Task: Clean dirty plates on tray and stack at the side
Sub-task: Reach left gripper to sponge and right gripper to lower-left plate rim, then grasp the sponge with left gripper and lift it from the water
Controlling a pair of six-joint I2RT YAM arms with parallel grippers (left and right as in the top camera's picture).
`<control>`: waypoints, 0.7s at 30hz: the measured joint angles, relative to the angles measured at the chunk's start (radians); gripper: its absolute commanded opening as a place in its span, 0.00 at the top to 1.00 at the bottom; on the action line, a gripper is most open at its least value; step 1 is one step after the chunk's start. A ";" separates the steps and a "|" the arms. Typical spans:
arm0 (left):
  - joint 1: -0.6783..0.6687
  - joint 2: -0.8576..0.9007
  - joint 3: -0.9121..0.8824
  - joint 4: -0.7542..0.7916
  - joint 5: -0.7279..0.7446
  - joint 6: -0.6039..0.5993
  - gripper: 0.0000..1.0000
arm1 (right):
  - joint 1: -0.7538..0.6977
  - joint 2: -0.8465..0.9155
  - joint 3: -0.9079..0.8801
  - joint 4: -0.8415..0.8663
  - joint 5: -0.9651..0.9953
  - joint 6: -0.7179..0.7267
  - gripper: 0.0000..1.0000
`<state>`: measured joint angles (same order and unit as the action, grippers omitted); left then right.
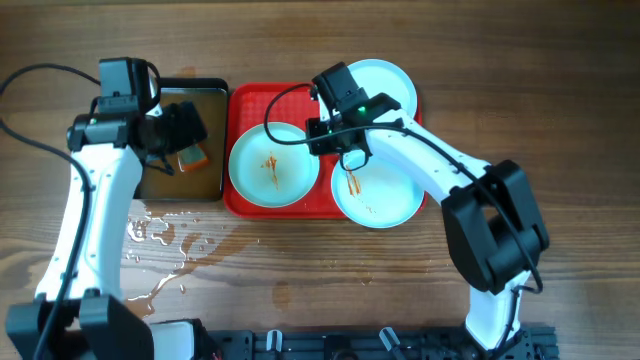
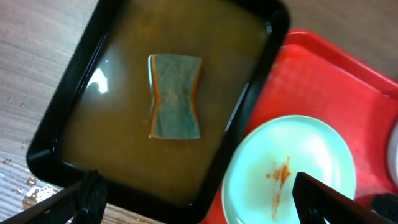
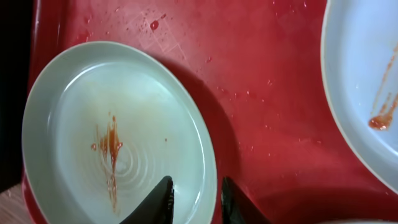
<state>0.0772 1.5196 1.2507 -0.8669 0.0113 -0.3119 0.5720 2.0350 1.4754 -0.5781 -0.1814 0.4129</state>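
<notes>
Nothing is clean or stacked yet. All three plates (image 1: 272, 165) sit on the red tray (image 1: 243, 105) at the top middle, and two show sauce. The sponge (image 2: 175, 96) lies in the black tray (image 2: 46, 158). The left end effector (image 2: 196, 186) hangs wide open above it. The right end effector (image 3: 198, 190) is open over the left plate (image 3: 112, 143), at its rim.

I had the overhead camera looking straight down on the whole table (image 1: 560, 100) from well above. The left wrist camera looked down from closer at the black tray (image 2: 65, 93) and the adjoining end of the red tray (image 2: 311, 68). The right wrist camera sat very close above the red tray, and all three views shared, I believe, the same smeared plate (image 3: 118, 137).
</notes>
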 measured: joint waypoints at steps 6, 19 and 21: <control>0.018 0.053 0.000 0.014 -0.010 -0.017 0.03 | 0.007 0.037 0.001 0.011 0.011 0.037 0.74; 0.023 0.143 0.000 0.070 -0.014 -0.019 0.07 | 0.016 0.092 0.001 -0.037 0.030 0.121 0.96; 0.024 0.147 0.000 0.083 -0.014 -0.023 0.11 | 0.022 0.093 0.001 -0.035 0.030 0.125 0.96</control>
<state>0.1013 1.6669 1.2507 -0.7837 -0.0025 -0.3347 0.5941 2.1277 1.4765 -0.6132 -0.1516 0.5381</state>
